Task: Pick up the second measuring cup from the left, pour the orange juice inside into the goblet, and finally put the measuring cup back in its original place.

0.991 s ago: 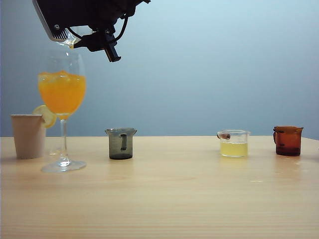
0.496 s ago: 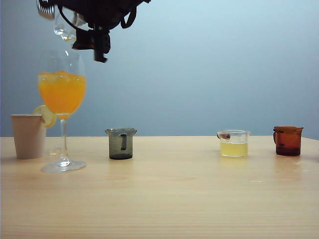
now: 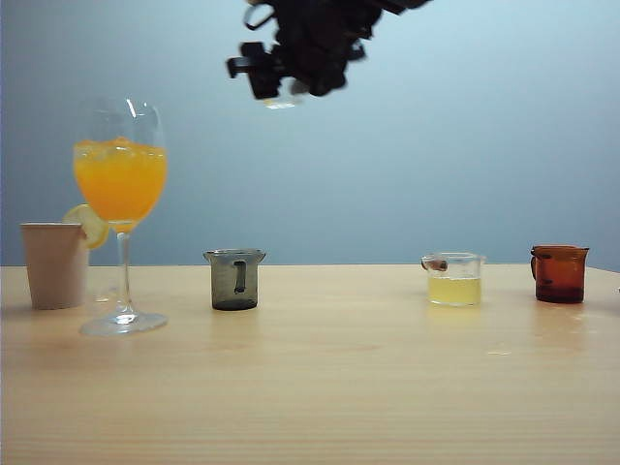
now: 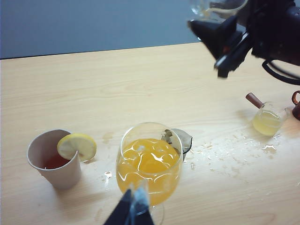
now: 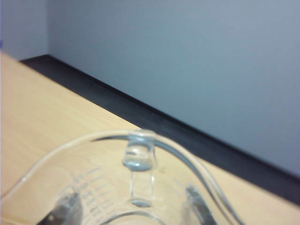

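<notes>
High above the table [image 3: 320, 387], our right gripper [image 3: 281, 82] is clamped on the clear measuring cup [image 5: 131, 187], which fills the foreground of its wrist view, handle away from the camera and no juice visible inside. In the exterior view the cup shows only as a faint glint beneath the dark gripper, right of the goblet [image 3: 120, 194]. The goblet stands on the table holding orange juice [image 3: 120, 179]. Our left gripper [image 4: 132, 211] sits just beside the goblet's bowl; its fingers are together.
</notes>
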Robot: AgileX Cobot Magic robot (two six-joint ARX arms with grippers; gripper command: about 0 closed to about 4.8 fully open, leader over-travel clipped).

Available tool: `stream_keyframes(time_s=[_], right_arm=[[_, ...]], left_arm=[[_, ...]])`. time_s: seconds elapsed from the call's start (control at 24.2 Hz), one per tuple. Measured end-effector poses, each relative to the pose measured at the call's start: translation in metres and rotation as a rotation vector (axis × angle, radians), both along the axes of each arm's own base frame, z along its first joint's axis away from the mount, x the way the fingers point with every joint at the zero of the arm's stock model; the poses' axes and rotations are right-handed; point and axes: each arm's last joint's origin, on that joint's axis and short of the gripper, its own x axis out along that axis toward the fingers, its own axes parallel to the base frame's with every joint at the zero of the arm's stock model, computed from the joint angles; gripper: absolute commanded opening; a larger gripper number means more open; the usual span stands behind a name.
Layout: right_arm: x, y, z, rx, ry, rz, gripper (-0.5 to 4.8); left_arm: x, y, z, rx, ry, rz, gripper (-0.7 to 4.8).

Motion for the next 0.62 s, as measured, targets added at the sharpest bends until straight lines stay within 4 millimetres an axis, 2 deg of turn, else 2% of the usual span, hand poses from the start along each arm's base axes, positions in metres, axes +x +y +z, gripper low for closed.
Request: stream_keyframes(time_s=[0.04,0.17,0.25,0.41,0.62], right_arm=[[0.003,-0.005,-0.003,0.038,0.03,-0.028,2.74],[-0.002,-0.002,-0.011,0.078,0.065,-0.061,2.74],[-0.008,-0.001,-0.028,0.111,0.118,-0.124,2.74],[-0.023,-0.022,-0.086,0.185,0.153,-0.244,2.74],[-0.042,-0.034,-0.13,0.25,0.221,-0.291,2.74]], left_arm=[[0.0,0.0,0.0,0.0,0.0,0.0,-0.03],[0.0,0.0,0.0,0.0,0.0,0.0,-0.03],[0.0,0.0,0.0,0.0,0.0,0.0,-0.03],[0.0,0.0,0.0,0.0,0.0,0.0,-0.03],[0.0,0.0,0.0,0.0,0.0,0.0,-0.03]])
